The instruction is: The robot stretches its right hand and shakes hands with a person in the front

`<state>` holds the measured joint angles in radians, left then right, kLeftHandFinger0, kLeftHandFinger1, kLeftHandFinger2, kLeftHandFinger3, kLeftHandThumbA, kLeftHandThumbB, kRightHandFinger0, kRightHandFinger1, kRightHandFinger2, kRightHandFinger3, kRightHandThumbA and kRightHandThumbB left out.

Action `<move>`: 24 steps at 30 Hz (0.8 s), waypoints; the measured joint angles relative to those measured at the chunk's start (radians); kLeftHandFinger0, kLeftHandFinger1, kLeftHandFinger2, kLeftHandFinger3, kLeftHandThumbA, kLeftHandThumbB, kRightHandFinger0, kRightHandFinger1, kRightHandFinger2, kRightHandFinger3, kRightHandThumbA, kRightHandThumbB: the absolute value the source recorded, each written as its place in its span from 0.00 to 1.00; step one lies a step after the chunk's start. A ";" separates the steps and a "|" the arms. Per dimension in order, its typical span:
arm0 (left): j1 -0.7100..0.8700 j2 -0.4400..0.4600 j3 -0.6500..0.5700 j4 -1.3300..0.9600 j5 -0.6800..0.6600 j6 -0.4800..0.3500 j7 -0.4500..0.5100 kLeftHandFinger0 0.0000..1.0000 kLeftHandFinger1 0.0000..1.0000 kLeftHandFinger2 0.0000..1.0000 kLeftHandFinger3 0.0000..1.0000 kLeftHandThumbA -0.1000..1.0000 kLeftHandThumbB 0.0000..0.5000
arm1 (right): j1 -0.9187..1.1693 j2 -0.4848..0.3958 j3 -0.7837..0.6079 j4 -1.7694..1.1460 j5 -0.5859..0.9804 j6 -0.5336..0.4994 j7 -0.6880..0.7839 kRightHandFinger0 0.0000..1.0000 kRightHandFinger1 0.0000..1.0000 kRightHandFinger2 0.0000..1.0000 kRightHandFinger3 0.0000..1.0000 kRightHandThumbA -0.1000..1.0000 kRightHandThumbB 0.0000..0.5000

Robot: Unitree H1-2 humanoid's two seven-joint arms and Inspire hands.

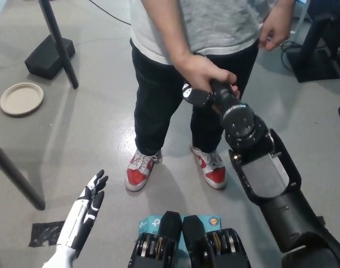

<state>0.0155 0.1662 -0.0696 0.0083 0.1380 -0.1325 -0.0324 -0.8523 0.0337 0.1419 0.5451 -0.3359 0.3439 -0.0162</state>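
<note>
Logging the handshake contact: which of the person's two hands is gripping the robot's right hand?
The person's hand at picture centre wraps the black right hand; their other hand, upper right, hangs free. The white left hand rests lower left.
</note>
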 measured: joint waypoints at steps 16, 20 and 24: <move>0.000 0.000 0.000 0.005 0.000 0.002 0.000 1.00 1.00 1.00 1.00 1.00 0.26 | 0.105 0.005 0.045 -0.610 -0.014 0.005 0.017 1.00 1.00 1.00 1.00 0.37 0.21; 0.000 0.000 0.000 0.007 0.000 0.003 0.000 1.00 1.00 1.00 1.00 1.00 0.28 | 0.123 0.007 0.060 -0.732 -0.034 0.024 0.029 1.00 1.00 1.00 1.00 0.34 0.21; 0.000 0.000 0.000 0.007 0.000 0.005 0.000 1.00 1.00 1.00 1.00 1.00 0.28 | 0.158 0.007 0.076 -0.859 -0.057 0.052 0.052 1.00 1.00 1.00 1.00 0.30 0.25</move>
<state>0.0158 0.1662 -0.0697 0.0150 0.1382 -0.1280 -0.0321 -0.6939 0.0408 0.2175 -0.3134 -0.3926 0.3960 0.0362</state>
